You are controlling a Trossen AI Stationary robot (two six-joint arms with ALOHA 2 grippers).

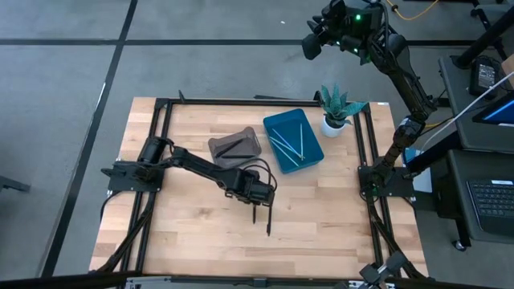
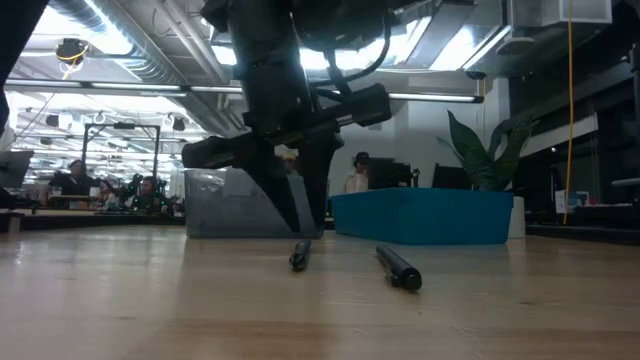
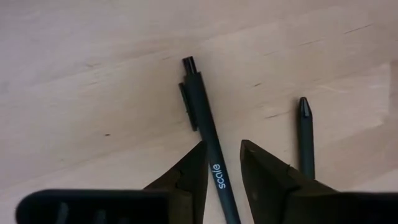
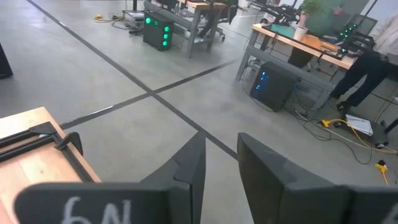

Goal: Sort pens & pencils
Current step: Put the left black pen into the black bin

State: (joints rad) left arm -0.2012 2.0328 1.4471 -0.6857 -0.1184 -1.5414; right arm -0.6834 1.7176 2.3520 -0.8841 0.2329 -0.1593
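My left gripper [image 1: 256,210] is low over the middle of the table, pointing down and open. Its two fingers stand on either side of a black pen [image 3: 202,106] marked "scale", which lies flat on the wood and also shows in the low view [image 2: 299,256]. A second black pen [image 3: 304,134] lies beside it, toward the table's right [image 1: 268,223]. Black sticks lie in a grey tray [image 1: 235,147], and light blue sticks lie in a blue tray [image 1: 293,140]. My right gripper [image 4: 221,165] is open and empty, raised high beyond the table's far right corner [image 1: 313,42].
A green spiky potted plant [image 1: 336,108] stands at the far right, beside the blue tray. A black metal frame [image 1: 165,160] runs along the table's left, right and far sides. Bare wood lies toward the near edge [image 1: 201,241]. People sit at desks in the room behind [image 2: 75,180].
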